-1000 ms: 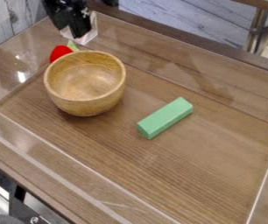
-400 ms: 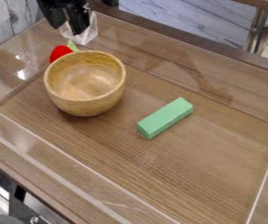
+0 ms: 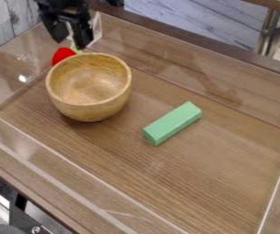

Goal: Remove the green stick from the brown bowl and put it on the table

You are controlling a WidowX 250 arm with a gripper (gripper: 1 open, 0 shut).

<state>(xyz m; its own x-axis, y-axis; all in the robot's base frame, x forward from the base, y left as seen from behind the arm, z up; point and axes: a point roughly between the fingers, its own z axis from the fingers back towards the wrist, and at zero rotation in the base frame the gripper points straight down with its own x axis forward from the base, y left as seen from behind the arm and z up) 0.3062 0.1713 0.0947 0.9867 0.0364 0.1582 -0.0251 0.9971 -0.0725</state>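
The green stick (image 3: 173,122) lies flat on the table (image 3: 216,183), to the right of the brown bowl (image 3: 89,86) and apart from it. The bowl stands upright and holds nothing. My gripper (image 3: 67,38) hangs at the top left, behind the bowl's far rim, pointing down over a red ball (image 3: 63,55). Its dark fingers (image 3: 79,35) stand open with nothing between them. The ball is partly hidden by the bowl's rim and the fingers.
Clear plastic edging (image 3: 8,146) runs around the tabletop. A grey plank wall and a table leg (image 3: 270,37) stand at the back right.
My gripper has moved down and a little to the left, closer to the red ball behind the bowl. The bowl and green stick have not moved.
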